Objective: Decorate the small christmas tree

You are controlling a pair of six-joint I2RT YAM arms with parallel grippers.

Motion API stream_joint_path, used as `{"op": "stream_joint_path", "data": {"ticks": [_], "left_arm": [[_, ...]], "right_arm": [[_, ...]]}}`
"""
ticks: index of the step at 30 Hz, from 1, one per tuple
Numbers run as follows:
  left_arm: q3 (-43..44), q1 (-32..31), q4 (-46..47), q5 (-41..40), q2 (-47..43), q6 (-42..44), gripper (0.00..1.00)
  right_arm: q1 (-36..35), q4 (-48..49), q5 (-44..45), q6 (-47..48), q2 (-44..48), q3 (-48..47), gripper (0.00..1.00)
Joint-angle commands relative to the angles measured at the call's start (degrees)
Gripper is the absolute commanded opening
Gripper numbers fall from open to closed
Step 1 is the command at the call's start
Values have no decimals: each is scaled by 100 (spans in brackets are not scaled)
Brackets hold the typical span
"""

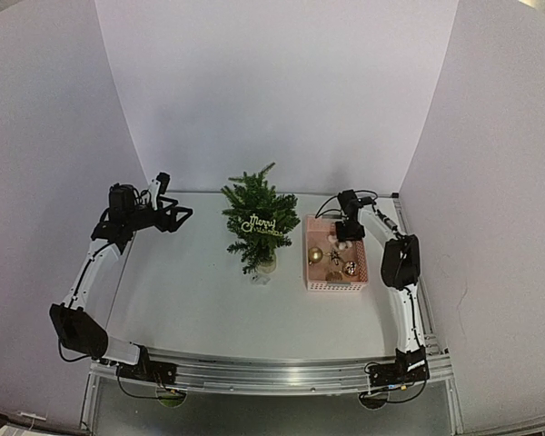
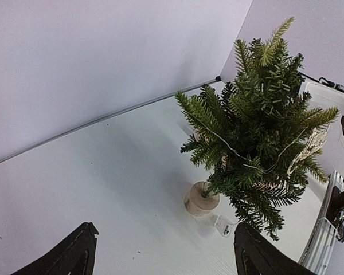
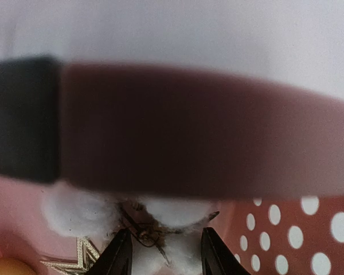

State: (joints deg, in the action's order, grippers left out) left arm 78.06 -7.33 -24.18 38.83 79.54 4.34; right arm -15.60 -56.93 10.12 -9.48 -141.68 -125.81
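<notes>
The small christmas tree (image 1: pixel 252 218) stands mid-table on a pale base (image 1: pixel 266 264), with a "Merry Christmas" sign (image 1: pixel 262 225) and a thin wire light string on it. In the left wrist view the tree (image 2: pixel 258 114) is up and to the right of my left gripper (image 2: pixel 165 243), which is open, empty and off the table to the tree's left (image 1: pixel 178 217). My right gripper (image 1: pixel 349 232) is down in the far end of the pink basket (image 1: pixel 311 272). Its jaws stand part open around a white cotton ornament (image 3: pixel 172 212) with a brown twig.
The basket also holds a gold ball (image 1: pixel 315 255), a gold star (image 3: pixel 83 258) and other small ornaments. Its blurred rim (image 3: pixel 189 132) crosses the right wrist view; its dotted wall (image 3: pixel 298 229) is at the right. A small battery box (image 2: pixel 223 225) lies beside the tree's base (image 2: pixel 200 200). White walls surround the table.
</notes>
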Motion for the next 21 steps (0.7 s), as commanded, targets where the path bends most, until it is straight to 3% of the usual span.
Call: {"op": "stream_joint_path", "data": {"ticks": [1,10,21], "left_arm": [[78,-5,252,62,23,-136,83],[32,-5,340,98,-1,-152,83],[-65,-6,516,178,-92,-116,83]], "right_arm": [[-13,-108,-32,74,-209,-243,38],[-1,-100,-183,199,-41,-181,15],[-3,-107,-487,714,1042,103,9]]}}
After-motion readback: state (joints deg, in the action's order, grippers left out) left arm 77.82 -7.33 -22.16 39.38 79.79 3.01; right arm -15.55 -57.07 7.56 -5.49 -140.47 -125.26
